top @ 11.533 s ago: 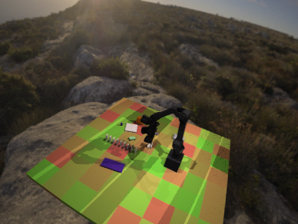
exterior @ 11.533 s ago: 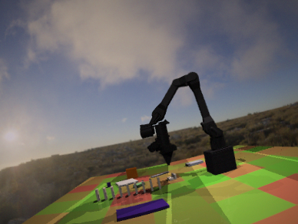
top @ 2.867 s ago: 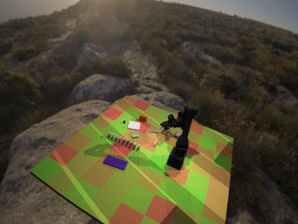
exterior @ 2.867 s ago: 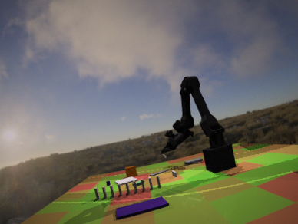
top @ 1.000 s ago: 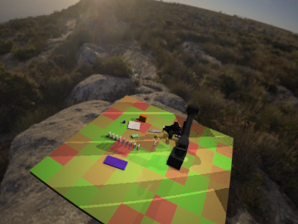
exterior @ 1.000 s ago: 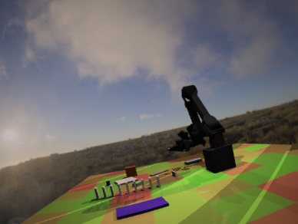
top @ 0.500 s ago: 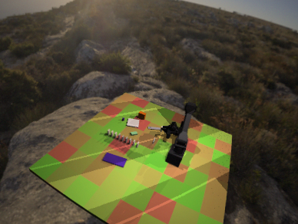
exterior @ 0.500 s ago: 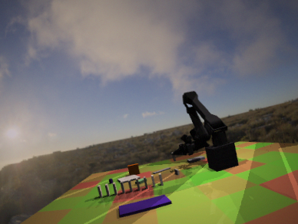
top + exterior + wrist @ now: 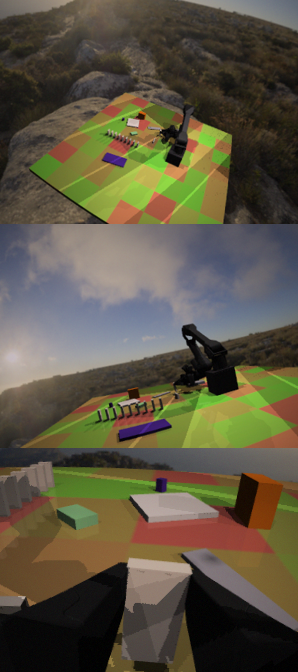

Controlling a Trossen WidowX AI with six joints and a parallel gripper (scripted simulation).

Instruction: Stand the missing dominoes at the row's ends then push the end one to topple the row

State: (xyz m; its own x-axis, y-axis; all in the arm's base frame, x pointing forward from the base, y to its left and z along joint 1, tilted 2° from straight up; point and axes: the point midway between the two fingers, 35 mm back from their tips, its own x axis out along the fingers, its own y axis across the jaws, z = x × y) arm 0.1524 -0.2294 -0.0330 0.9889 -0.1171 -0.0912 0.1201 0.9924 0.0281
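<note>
A row of several white dominoes (image 9: 122,138) (image 9: 130,410) (image 9: 21,485) stands upright, evenly spaced. My gripper (image 9: 160,132) (image 9: 176,383) (image 9: 157,576) is shut on a pale domino (image 9: 155,618), which is roughly upright between the fingers, to the arm's side of the row and apart from it. Another pale domino (image 9: 153,140) (image 9: 177,396) (image 9: 11,602) is near the gripper, off its left in the wrist view, where only part of it shows. Whether the held domino's lower end touches the table is unclear.
Around stand or lie a green block (image 9: 134,133) (image 9: 142,404) (image 9: 77,517), white slab (image 9: 133,123) (image 9: 172,507), orange block (image 9: 142,115) (image 9: 133,393) (image 9: 257,500), small purple cylinder (image 9: 123,119) (image 9: 161,485) and grey bar (image 9: 154,128) (image 9: 235,580). A purple slab (image 9: 114,159) (image 9: 145,429) lies beside the row.
</note>
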